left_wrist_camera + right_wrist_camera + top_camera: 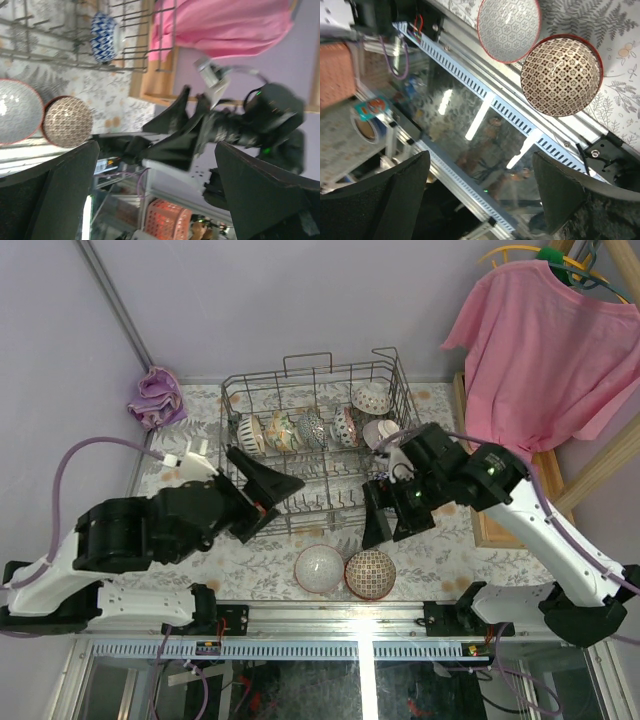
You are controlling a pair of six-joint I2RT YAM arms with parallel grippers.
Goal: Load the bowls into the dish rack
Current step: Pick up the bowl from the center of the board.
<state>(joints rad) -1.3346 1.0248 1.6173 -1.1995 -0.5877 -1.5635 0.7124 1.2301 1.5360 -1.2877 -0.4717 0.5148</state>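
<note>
- left pincer [278,498]: released, its fingers spread wide with nothing between them. it points sideways toward the right pincer, at the near left corner of the dish rack [310,371].
- right pincer [386,532]: also released, fingers wide apart and empty. its tips point down at the table [240,570], just outside the rack's near edge.
- grey-white bowl [319,568]: upright on the table, on the arm-base side of the right pincer and a little toward the left arm. it is apart from the fingers.
- brown-patterned bowl [370,573]: upright, with a red rim, close to the right pincer's tips on their arm-base side and just beside the grey-white bowl. in the right wrist view both bowls lie ahead of the fingers, not between them.
- row of bowls [280,430]: standing on edge among the tines inside the rack, beyond both pincers.
- corner bowl [370,397]: deeper in the rack, toward its far right corner, well apart from either pincer.
- blue zigzag bowl [104,36]: on edge in the rack, well ahead of the left pincer's fingers in the left wrist view.
- pink shirt [540,350]: hanging beyond the right pincer, off the table.
- purple cloth [155,398]: bunched at the far left corner of the table, beyond the left pincer.
</note>
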